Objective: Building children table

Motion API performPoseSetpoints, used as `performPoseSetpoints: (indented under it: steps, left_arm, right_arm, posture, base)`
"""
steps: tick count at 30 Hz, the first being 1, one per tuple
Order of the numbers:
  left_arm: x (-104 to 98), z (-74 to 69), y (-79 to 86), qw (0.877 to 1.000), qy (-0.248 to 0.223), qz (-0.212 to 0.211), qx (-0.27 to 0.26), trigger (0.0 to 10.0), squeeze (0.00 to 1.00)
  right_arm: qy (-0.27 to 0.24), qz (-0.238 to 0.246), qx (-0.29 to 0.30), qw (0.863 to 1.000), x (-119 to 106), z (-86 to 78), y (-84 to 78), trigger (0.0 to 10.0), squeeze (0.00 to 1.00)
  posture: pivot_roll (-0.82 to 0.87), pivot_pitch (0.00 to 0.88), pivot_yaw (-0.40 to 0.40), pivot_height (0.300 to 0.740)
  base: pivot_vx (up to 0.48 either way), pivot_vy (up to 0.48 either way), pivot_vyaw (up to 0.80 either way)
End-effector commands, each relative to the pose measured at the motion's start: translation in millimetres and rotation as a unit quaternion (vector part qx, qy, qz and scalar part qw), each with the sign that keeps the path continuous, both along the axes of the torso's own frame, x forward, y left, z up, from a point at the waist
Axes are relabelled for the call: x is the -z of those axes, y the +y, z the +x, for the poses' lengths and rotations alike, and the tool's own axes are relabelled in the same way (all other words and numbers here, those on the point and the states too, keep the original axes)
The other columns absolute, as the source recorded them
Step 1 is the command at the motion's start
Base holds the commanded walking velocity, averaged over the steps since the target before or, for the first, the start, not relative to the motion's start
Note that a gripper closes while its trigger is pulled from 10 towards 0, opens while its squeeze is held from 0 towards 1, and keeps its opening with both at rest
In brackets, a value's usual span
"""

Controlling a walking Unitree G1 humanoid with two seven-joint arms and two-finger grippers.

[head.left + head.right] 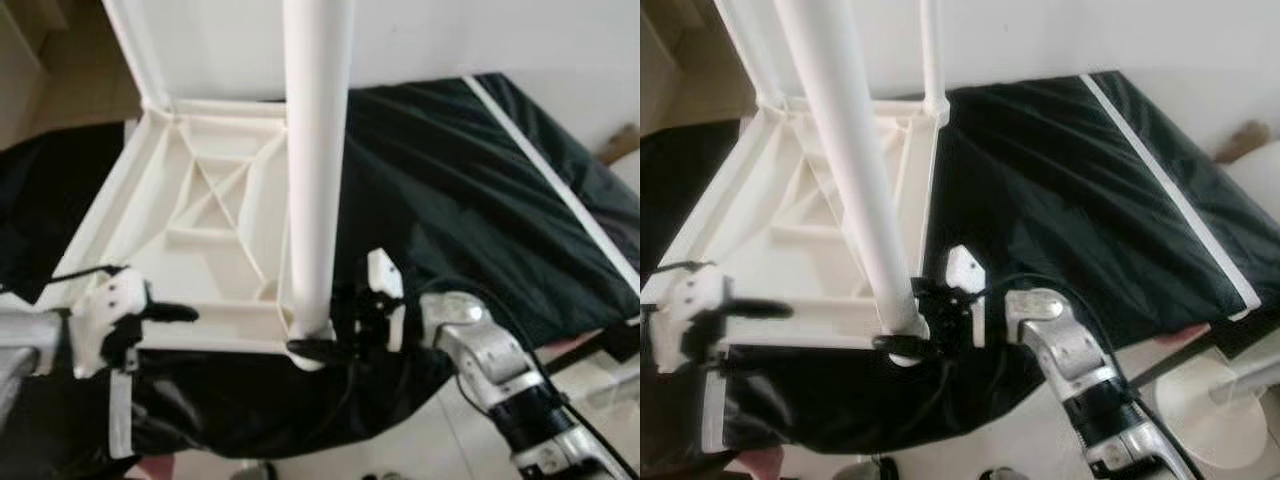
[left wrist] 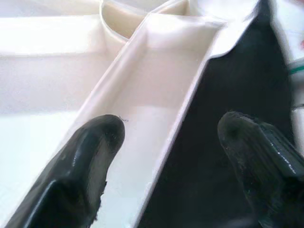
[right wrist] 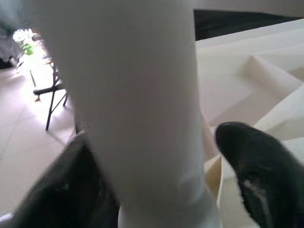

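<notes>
Right gripper (image 1: 318, 350) clasps smooth white cylindrical leg (image 1: 316, 150) on ribbed tabletop (image 1: 200, 220).

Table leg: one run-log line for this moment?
table leg upright in corner socket | right gripper around leg base | left gripper open over tabletop edge | black cloth beneath

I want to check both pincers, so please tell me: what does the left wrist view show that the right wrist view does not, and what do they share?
Left wrist view: the left pincer is open, one finger over the white tabletop's ribbed underside, the other over the black cloth beside its rim.

Right wrist view: the right pincer has its fingers on either side of a white leg near its base; a tiled floor lies behind.

Both show two black fingers and the white tabletop.
</notes>
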State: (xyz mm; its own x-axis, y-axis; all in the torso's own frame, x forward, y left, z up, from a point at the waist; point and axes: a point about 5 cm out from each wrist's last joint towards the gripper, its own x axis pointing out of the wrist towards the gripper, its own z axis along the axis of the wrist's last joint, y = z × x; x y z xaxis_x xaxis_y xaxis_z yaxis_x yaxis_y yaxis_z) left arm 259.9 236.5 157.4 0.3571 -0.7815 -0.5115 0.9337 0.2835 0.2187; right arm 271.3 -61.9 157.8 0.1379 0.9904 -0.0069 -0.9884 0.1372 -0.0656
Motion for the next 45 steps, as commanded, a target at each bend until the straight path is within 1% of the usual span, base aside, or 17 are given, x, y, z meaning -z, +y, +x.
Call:
performPoseSetpoints:
  steps: [1,2,11,20,21,22,23,25,26,27,28,29,34,38,39,41,45]
  left_arm:
    - [14.9,2.5,2.2,0.999,-0.012,0.043,-0.024,10.0,0.00]
    - [20.3,6.5,0.1,0.997,-0.036,0.064,-0.030,10.0,0.00]
    - [36.5,-7.8,-5.3,0.997,-0.013,0.073,-0.013,10.0,0.00]
    - [23.1,-14.9,-54.3,0.998,-0.042,-0.055,-0.001,10.0,0.00]
    - [19.2,-12.3,-63.0,0.995,-0.052,-0.081,-0.015,10.0,0.00]
    - [16.7,-10.6,-68.3,0.993,-0.058,-0.098,-0.023,10.0,0.00]
    - [13.1,-8.6,-75.0,0.990,-0.064,-0.119,-0.035,10.0,0.00]
    - [10.8,-7.4,-79.0,0.988,-0.067,-0.133,-0.043,10.0,0.00]
    - [6.5,-4.9,-84.4,0.983,-0.068,-0.161,-0.061,10.0,0.00]
    - [3.5,-3.2,-88.0,0.979,-0.068,-0.180,-0.073,10.0,0.00]
    - [1.0,-1.7,-90.7,0.974,-0.070,-0.196,-0.084,10.0,0.00]
    - [-0.9,-1.4,-92.4,0.972,-0.070,-0.205,-0.092,10.0,0.00]
    - [-9.0,0.5,-102.5,0.949,-0.049,-0.280,-0.139,10.0,0.00]
    - [-11.1,5.2,-108.5,0.940,-0.049,-0.298,-0.156,10.0,0.00]
    - [-8.7,15.5,-118.2,0.934,-0.062,-0.295,-0.190,10.0,0.00]
    - [-7.2,18.4,-122.0,0.932,-0.055,-0.294,-0.203,10.0,0.00]
    - [-11.8,22.5,-139.0,0.924,-0.058,-0.313,-0.211,10.0,0.00]
  right_arm:
    - [0.008,0.004,0.005,1.000,2.7,-2.5,0.6,1.3,0.00]
    - [0.016,0.010,0.006,1.000,3.3,-5.2,0.6,0.0,0.00]
    - [0.031,0.010,0.036,0.999,7.7,-26.3,-28.0,0.0,0.00]
    - [0.012,-0.011,0.114,0.993,8.0,-26.9,-60.9,0.0,0.00]
    - [0.008,-0.014,0.132,0.991,9.4,-24.4,-62.1,1.7,0.00]
    - [0.006,-0.015,0.144,0.989,10.3,-22.7,-62.7,1.7,0.00]
    - [0.003,-0.016,0.161,0.987,11.5,-20.5,-62.7,2.9,0.00]
    - [0.001,-0.016,0.171,0.985,12.3,-19.1,-62.5,2.9,0.00]
    - [-0.001,-0.007,0.193,0.981,13.1,-17.1,-59.7,7.5,0.00]
    - [-0.003,0.000,0.208,0.978,13.5,-15.9,-57.6,7.5,0.00]
    - [-0.005,0.008,0.225,0.974,13.5,-14.2,-56.1,9.5,0.00]
    - [-0.006,0.012,0.236,0.972,13.3,-13.4,-55.5,10.0,0.00]
    - [0.022,0.059,0.363,0.930,16.0,-7.5,-52.7,10.0,0.00]
    - [0.031,0.069,0.421,0.904,18.6,-5.8,-49.8,10.0,0.00]
    - [0.041,0.065,0.462,0.883,22.1,-3.9,-43.4,10.0,0.00]
    - [0.041,0.069,0.472,0.878,22.2,-3.6,-41.1,10.0,0.00]
    - [0.039,0.059,0.566,0.821,24.9,7.3,-48.5,10.0,0.00]
  posture:
    - [0.12,0.104,0.002,0.740]
    - [0.12,0.103,0.002,0.740]
    - [0.11,0.099,0.007,0.740]
    - [0.09,0.098,0.018,0.740]
    - [0.08,0.099,0.022,0.740]
    - [0.08,0.098,0.023,0.740]
    - [0.08,0.098,0.023,0.740]
    - [0.08,0.098,0.023,0.740]
    - [0.08,0.099,0.021,0.740]
    - [0.08,0.099,0.021,0.740]
    - [0.08,0.099,0.019,0.740]
    - [0.08,0.099,0.019,0.740]
    - [0.09,0.093,-0.002,0.740]
    - [0.10,0.087,-0.007,0.740]
    - [0.10,0.085,-0.007,0.740]
    - [0.10,0.085,-0.007,0.740]
    - [0.09,0.069,-0.001,0.740]
  base:
    - [0.000,0.000,0.00]
    - [0.000,0.000,0.00]
    - [0.000,0.000,0.00]
    - [0.000,0.000,0.00]
    - [0.000,0.000,0.00]
    - [0.000,0.000,0.00]
    - [0.000,0.000,0.00]
    - [0.000,0.000,0.00]
    - [0.000,0.000,0.00]
    - [0.000,0.000,0.00]
    - [0.000,0.000,0.00]
    - [0.000,0.000,0.00]
    - [0.000,0.000,0.00]
    - [0.000,0.000,0.00]
    - [0.000,0.000,0.00]
    - [0.000,0.000,0.00]
    - [0.000,0.000,0.00]
